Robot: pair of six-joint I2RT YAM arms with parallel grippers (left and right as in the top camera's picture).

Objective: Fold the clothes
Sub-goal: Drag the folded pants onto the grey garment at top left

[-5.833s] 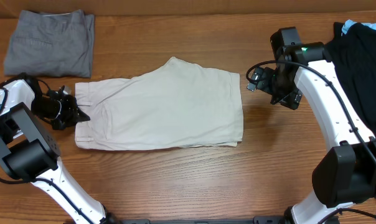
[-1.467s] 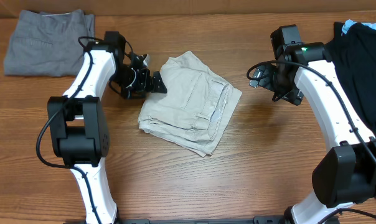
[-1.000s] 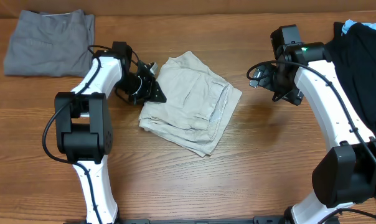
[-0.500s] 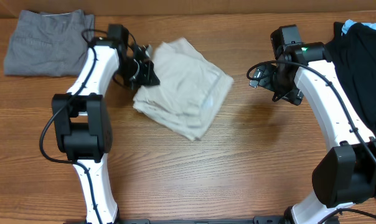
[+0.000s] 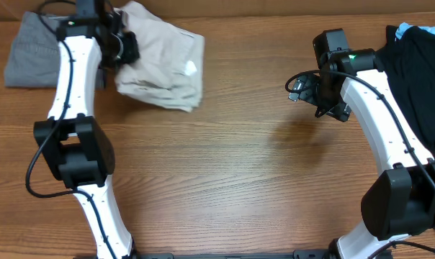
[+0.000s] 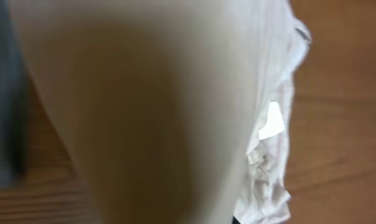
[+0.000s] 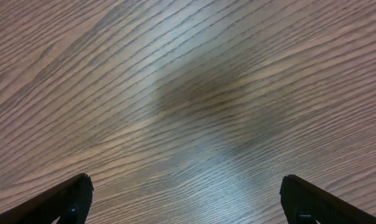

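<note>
The folded beige khaki shorts [image 5: 163, 61] hang bunched at the back left of the table, with a small white tag [image 5: 191, 68] showing. My left gripper [image 5: 125, 47] is shut on their left edge and holds them up beside the grey shorts. In the left wrist view the beige cloth [image 6: 144, 106] fills the middle of the frame, blurred, with the white tag [image 6: 272, 121] at the right; the fingers are hidden. My right gripper [image 5: 298, 88] is open and empty above bare wood [image 7: 188, 106], its fingertips [image 7: 70, 199] spread wide.
Grey folded shorts [image 5: 30, 50] lie at the back left corner, partly behind my left arm. A black garment with a blue edge [image 5: 419, 65] lies at the right edge of the wooden table [image 5: 239, 180].
My left gripper has carried the folded beige shorts from the table's middle up and to the back left, toward the grey shorts. The right arm has not moved.
</note>
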